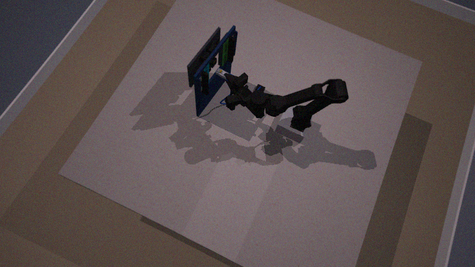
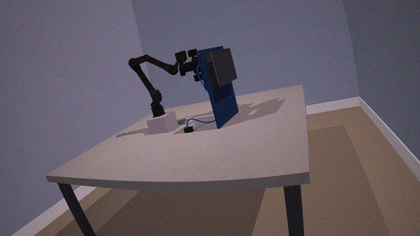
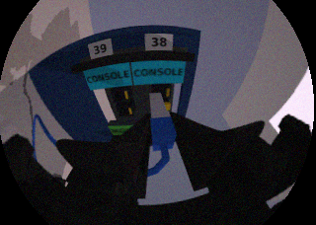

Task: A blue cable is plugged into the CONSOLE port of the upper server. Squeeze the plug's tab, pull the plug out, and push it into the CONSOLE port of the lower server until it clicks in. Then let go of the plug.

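Gripping the blue cable's plug (image 3: 163, 128), the gripper (image 1: 227, 78) (image 3: 160, 116) faces the label reading CONSOLE (image 3: 158, 72) beneath number 38. Beside it stands number 39; around both rises the blue rack frame (image 1: 196, 96) (image 2: 221, 114) (image 3: 64, 97). I can't tell whether the plug is seated.
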